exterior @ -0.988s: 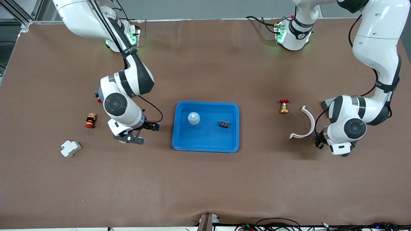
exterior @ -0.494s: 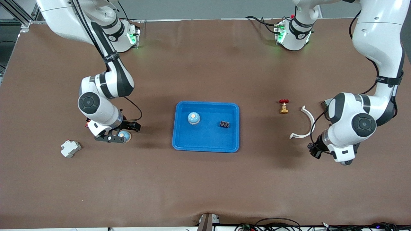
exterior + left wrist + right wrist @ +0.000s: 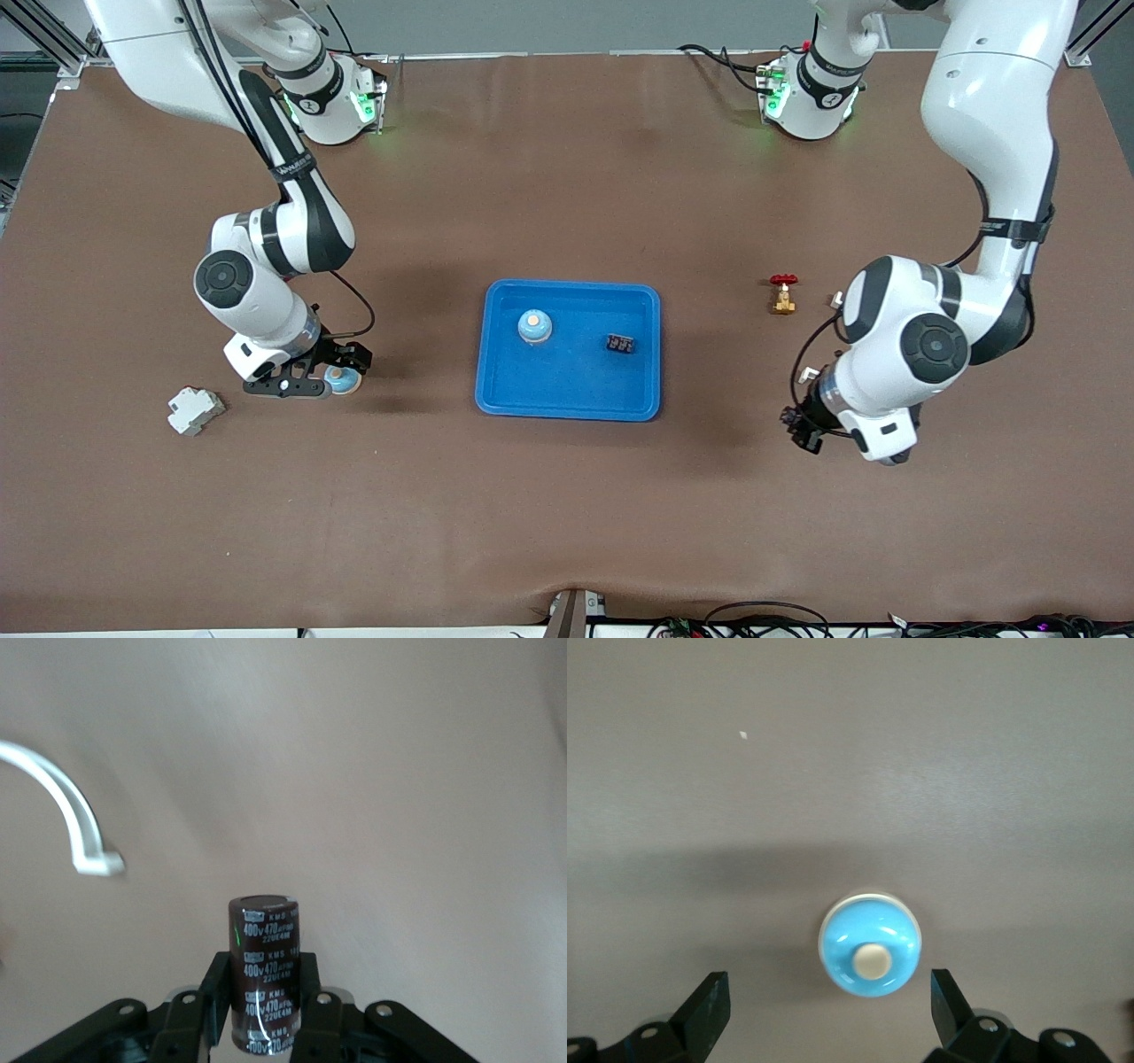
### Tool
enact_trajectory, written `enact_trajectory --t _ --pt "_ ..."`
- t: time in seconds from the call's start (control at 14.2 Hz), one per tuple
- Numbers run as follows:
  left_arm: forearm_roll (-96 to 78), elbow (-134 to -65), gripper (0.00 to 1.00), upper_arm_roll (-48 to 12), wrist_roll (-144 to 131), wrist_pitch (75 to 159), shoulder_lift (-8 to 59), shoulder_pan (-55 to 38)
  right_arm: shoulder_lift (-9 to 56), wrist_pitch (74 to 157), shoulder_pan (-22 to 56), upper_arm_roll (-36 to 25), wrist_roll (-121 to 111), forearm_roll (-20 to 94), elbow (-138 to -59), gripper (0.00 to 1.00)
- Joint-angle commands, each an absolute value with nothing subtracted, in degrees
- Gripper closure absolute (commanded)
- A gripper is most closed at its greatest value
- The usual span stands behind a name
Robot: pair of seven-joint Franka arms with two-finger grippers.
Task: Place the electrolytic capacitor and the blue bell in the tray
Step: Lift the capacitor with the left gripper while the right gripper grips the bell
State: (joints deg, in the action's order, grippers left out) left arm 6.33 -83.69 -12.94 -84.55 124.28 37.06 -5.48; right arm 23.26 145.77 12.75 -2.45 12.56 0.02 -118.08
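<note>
A brown mat is covering the desk (image 3: 567,514) from edge to edge, wrinkling slightly at its near rim. A grey floor is running along the top, with aluminium framing (image 3: 53,44) showing at the corner. Dark cables (image 3: 762,616) are lying past the near edge. Soft overhead light is casting faint shadows.

The left gripper (image 3: 266,1001) is clamped on an electrolytic capacitor (image 3: 264,979), a dark brown cylinder with white printed lettering that stands upright between the two black fingers (image 3: 218,992), its flat top rising clear above them. Below and ahead of the hand lies the plain brown table (image 3: 399,797). Off to one side of the gripper, well apart from the capacitor, a curved white plastic piece (image 3: 62,806) lies on that surface, ending in a small squared foot.
</note>
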Motion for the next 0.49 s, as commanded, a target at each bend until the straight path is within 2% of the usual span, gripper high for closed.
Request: enact_trajectory --t 0.0,0.21,0.42 --pt "4.3 -77.0 1.00 -12.7 -91.5 123.0 40.5 -9.1 24.0 149.1 10.8 -1.4 11.2 -1.0 -119.9 0.00" --pt "3.3 -75.7 1.00 -12.6 -97.6 125.1 41.8 -12.6 26.3 151.8 10.5 -1.5 11.2 -1.0 -119.8 0.00" --pt "2.6 -74.9 1.00 -12.0 -105.6 131.5 45.3 -16.8 28.4 154.3 10.4 -1.5 11.1 -1.1 -119.4 0.00"
